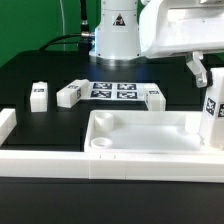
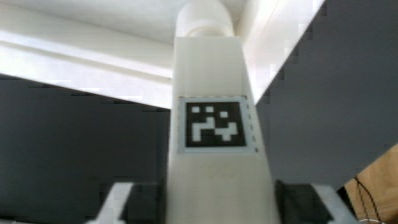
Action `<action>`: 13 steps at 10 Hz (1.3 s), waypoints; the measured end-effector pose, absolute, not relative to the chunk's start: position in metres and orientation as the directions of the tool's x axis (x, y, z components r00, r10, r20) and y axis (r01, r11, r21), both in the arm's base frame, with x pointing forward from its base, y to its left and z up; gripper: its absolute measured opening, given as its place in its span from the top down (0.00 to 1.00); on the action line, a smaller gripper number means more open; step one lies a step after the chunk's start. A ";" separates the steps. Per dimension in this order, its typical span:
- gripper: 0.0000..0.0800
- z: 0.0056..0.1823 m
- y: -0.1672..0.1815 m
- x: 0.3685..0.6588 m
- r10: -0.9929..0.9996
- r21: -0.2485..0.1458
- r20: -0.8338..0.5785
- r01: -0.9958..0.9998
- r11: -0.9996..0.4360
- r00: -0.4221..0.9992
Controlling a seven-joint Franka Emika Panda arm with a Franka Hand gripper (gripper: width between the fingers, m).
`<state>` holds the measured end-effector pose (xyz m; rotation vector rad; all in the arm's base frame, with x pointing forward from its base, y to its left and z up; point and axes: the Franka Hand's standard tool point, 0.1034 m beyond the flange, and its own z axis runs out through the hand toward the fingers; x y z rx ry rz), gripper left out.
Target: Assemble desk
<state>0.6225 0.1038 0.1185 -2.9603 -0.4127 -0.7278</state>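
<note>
Partly closed, the end effector pinches an upright leg at the tabletop's corner.

The white tray-like tabletop lies flat, rim up, at the front, with one leg, a second leg and a third leg loose behind it, while the tagged fourth leg stands upright at its corner on the exterior view's right.

Place: robotics lab bench
Signs: robot arm base, tagged marker board, black table, green backdrop
</note>
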 end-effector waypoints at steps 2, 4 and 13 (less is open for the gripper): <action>0.64 0.118 0.104 0.624 0.241 0.002 0.472 0.272 -0.962 0.848; 0.64 0.118 0.103 0.624 0.240 0.003 0.475 0.272 -0.962 0.847; 0.19 0.135 0.105 0.628 0.245 0.005 0.478 0.276 -0.961 0.844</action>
